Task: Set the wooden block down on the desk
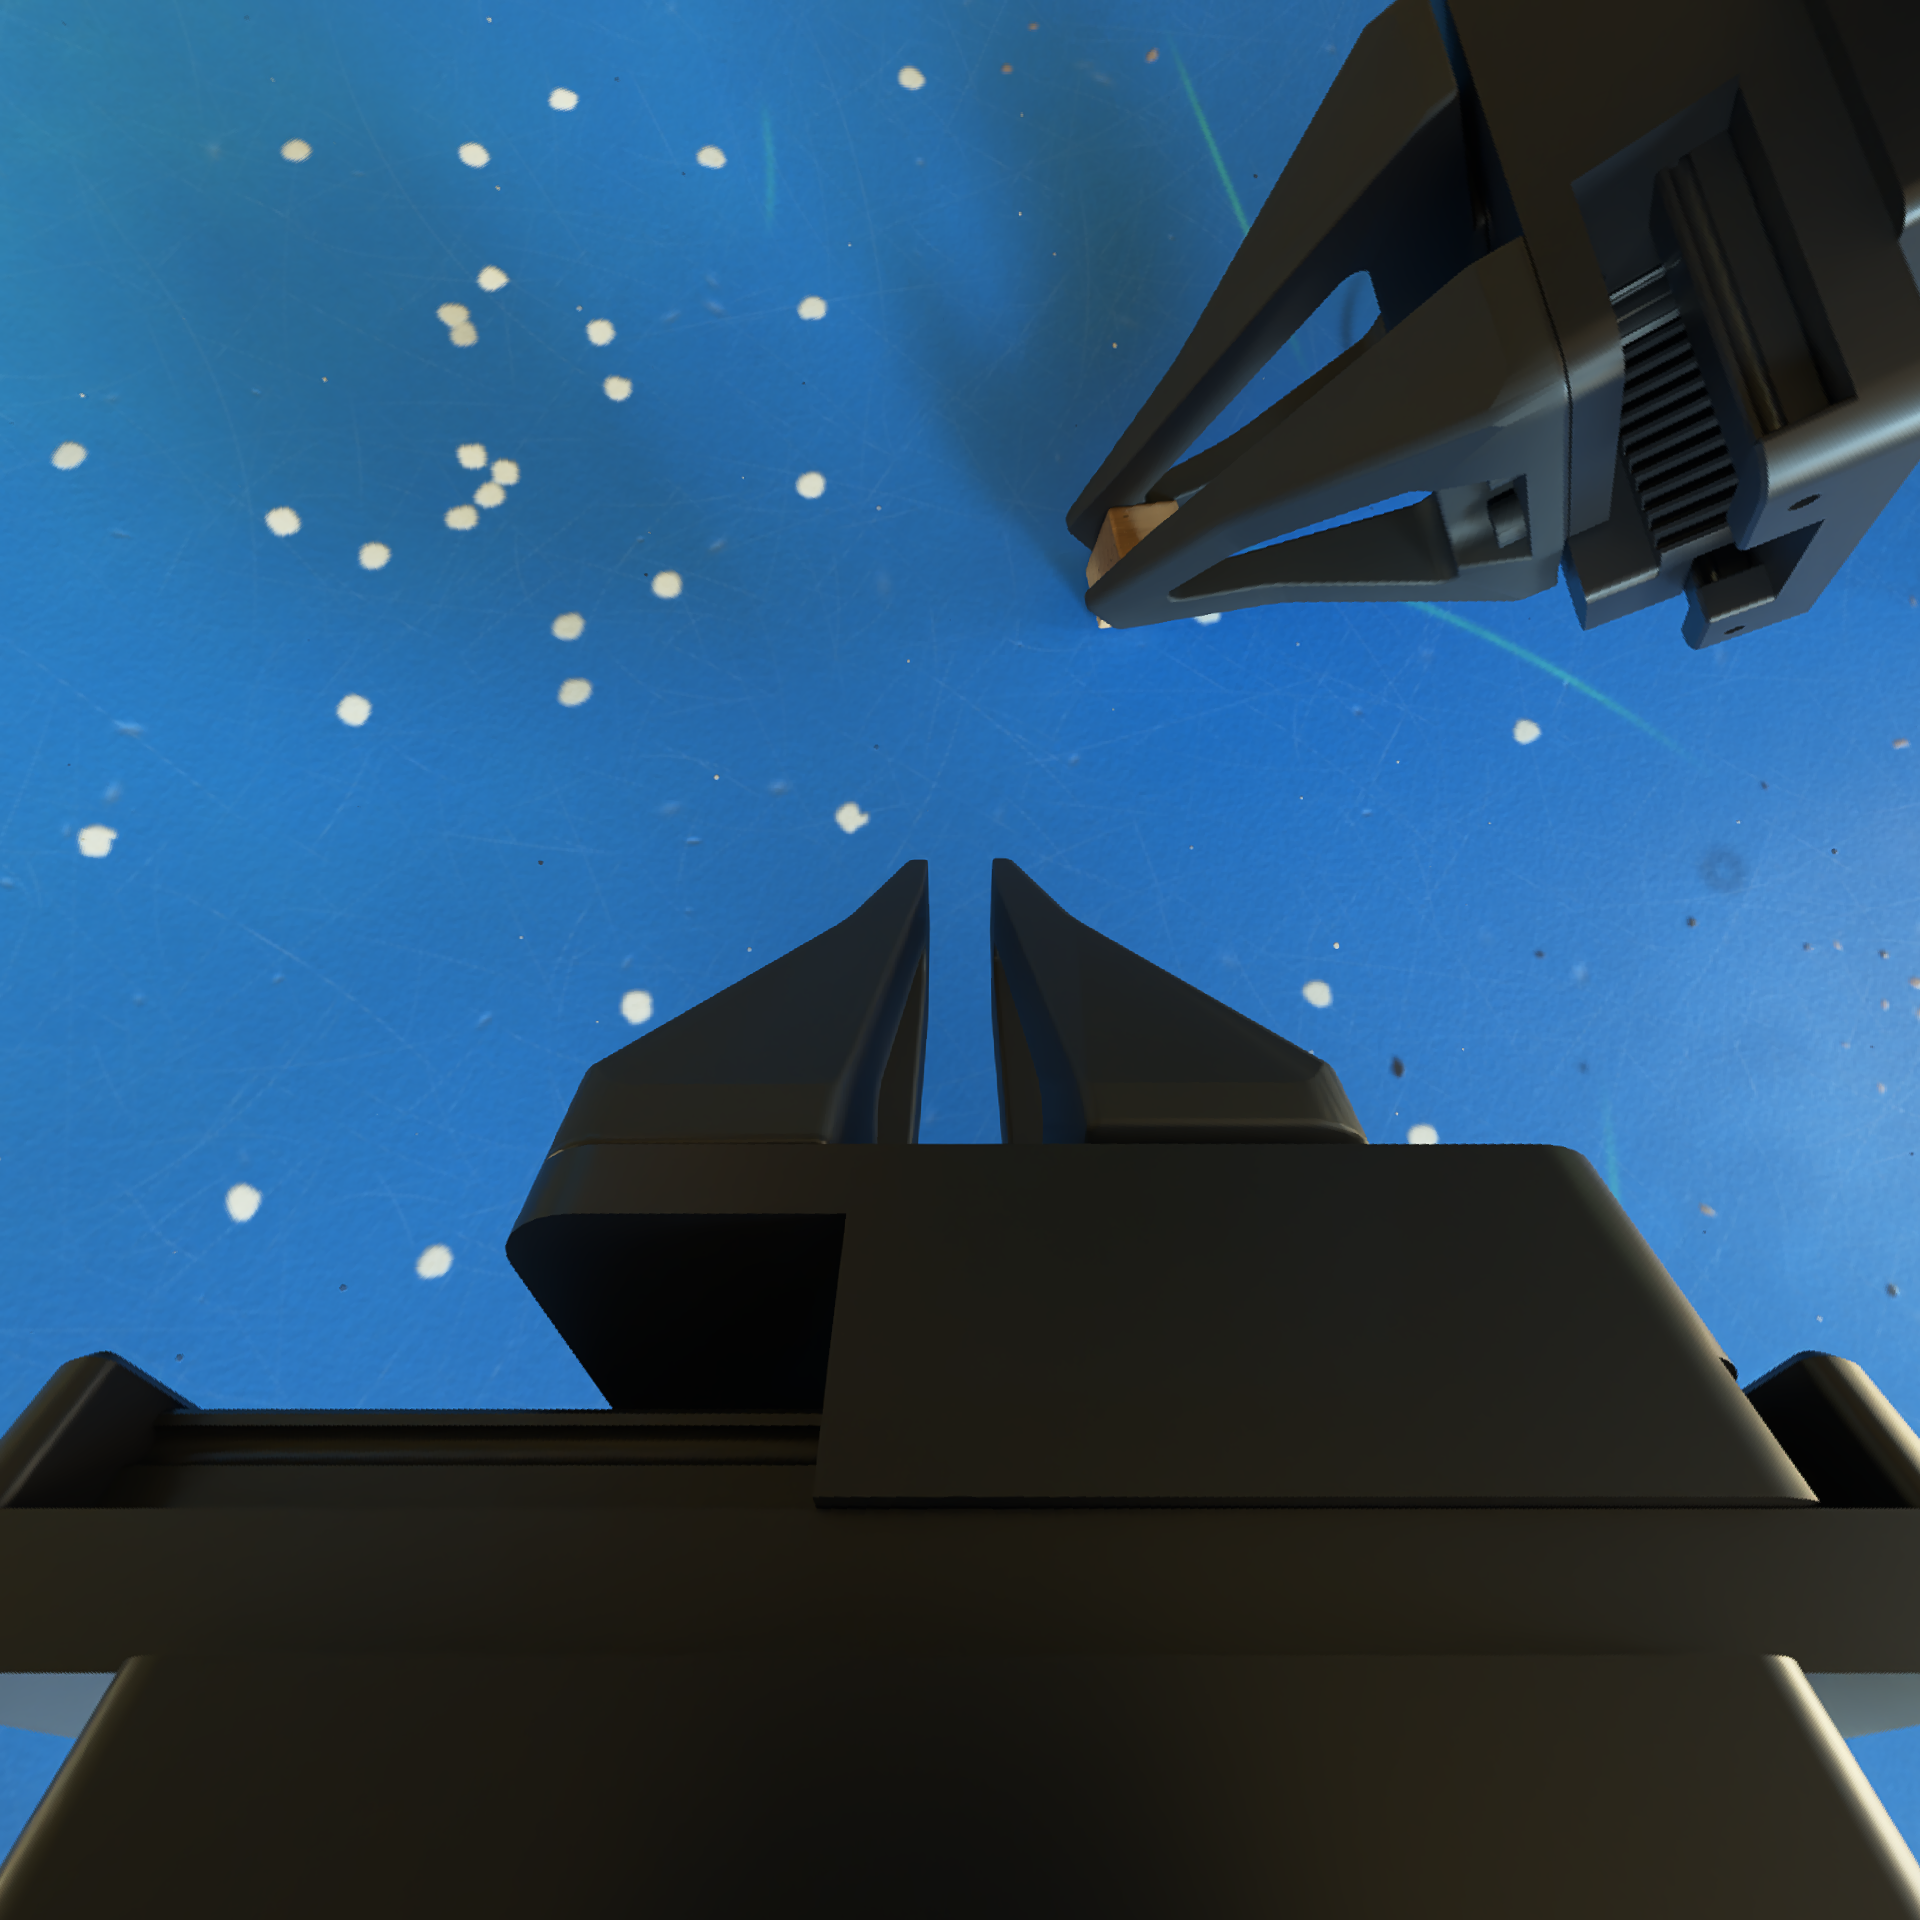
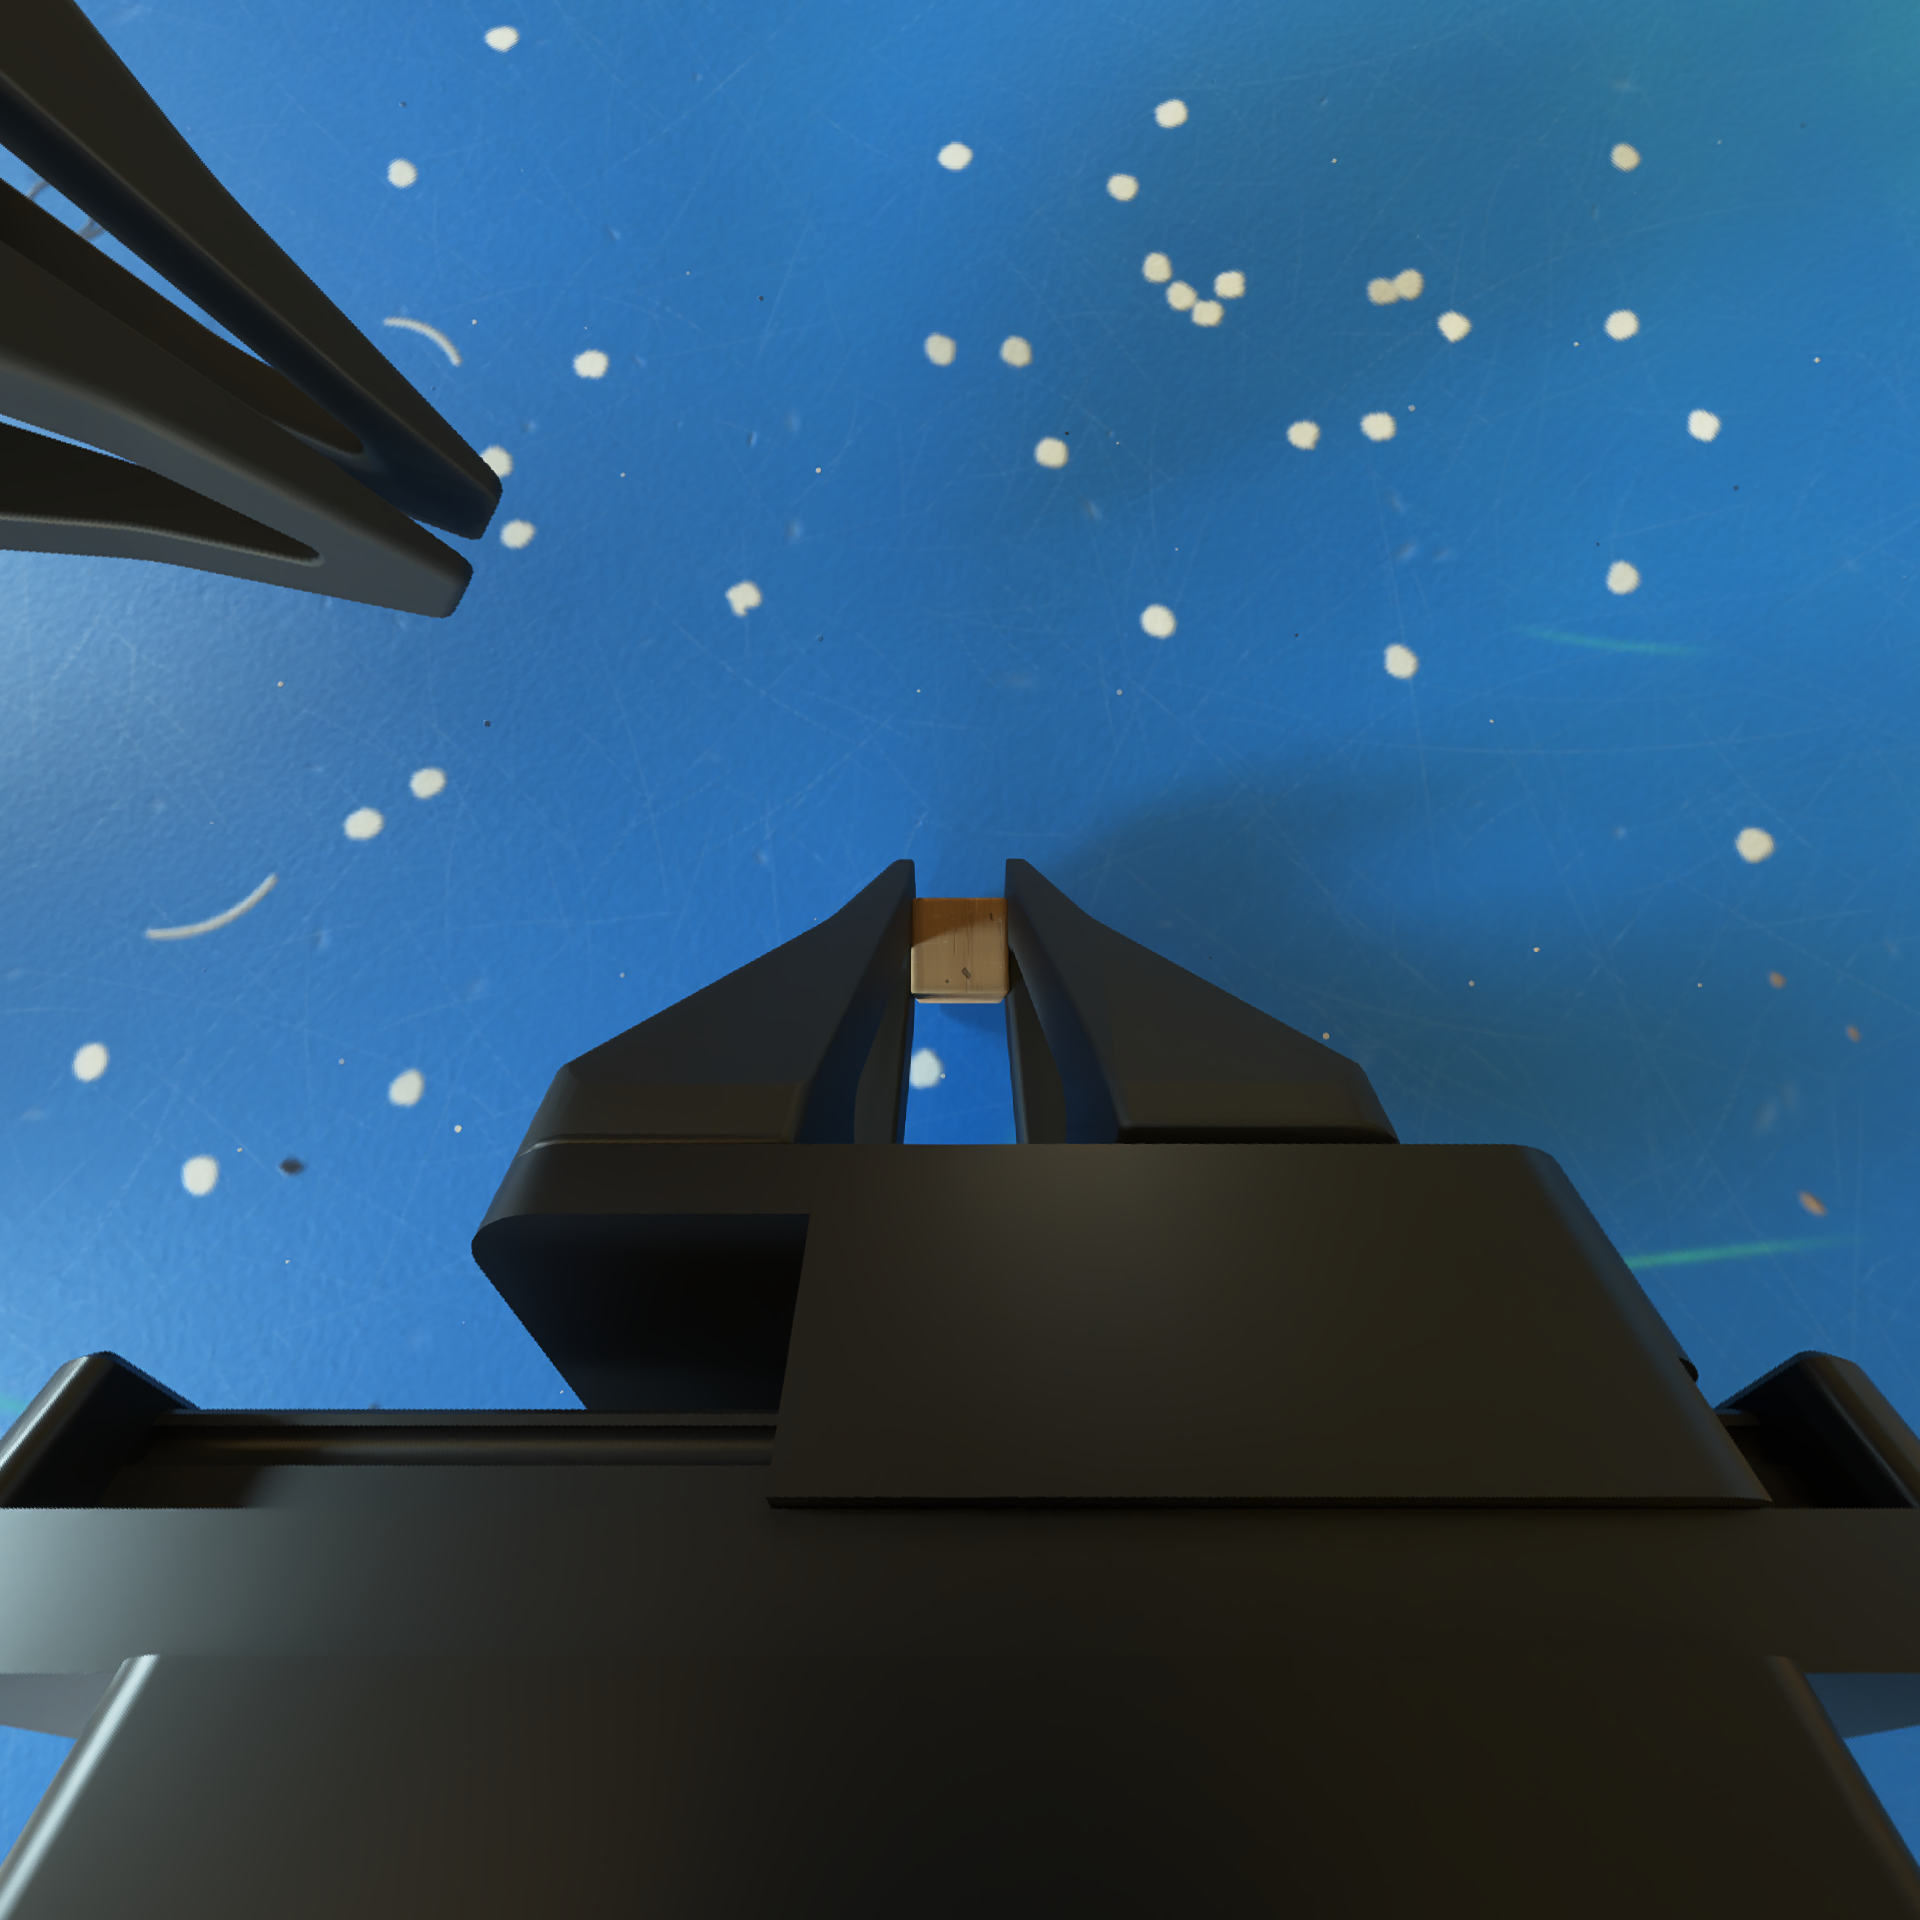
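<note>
Right gripper [image 2: 959, 873] pinches the wooden block [image 2: 958, 948] just behind its fingertips, above the blue desk [image 2: 1351, 748].
From the left wrist we see only a sliver of block beside those tips; our left gripper [image 1: 959, 873], well apart, is nearly closed on nothing. Block contact with the desk we cannot tell.

The block [image 2: 958, 948] was pale, matt wood with faint grain, the grippers [image 2: 960, 864] looked like smooth, dark, satin plastic, and the blue desk [image 2: 1351, 790] was scratched and white-speckled.
</note>
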`<move>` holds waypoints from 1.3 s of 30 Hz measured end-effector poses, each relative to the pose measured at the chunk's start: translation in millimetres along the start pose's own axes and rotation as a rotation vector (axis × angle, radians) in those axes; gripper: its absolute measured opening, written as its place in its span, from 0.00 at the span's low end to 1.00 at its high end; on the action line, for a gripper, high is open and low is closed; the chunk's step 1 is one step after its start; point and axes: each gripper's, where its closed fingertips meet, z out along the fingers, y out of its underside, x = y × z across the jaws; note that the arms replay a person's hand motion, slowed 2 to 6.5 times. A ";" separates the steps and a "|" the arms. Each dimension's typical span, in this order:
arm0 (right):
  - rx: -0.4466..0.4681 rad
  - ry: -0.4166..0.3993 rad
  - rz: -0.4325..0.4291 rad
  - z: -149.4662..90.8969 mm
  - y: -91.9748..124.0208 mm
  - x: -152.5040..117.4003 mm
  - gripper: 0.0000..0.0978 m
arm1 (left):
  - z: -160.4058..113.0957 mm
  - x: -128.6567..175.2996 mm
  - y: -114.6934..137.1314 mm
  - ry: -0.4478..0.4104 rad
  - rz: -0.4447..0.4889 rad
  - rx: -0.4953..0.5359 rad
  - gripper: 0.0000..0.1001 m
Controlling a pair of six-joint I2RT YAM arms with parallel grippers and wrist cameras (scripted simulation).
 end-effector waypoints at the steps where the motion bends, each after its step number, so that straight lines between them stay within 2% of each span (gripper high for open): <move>1: 0.000 0.000 0.001 0.0 0.0 0.0 0.15 | 0.3 0.0 -0.1 0.002 -0.001 -0.001 0.10; 20: 0.032 0.009 0.032 -0.9 -4.5 10.6 0.15 | 9.3 -5.8 -2.1 0.026 -0.013 -0.014 0.10; 39: 0.036 -0.041 0.069 -1.6 -6.3 12.1 0.15 | 11.0 -19.2 -0.8 0.016 -0.034 -0.016 0.09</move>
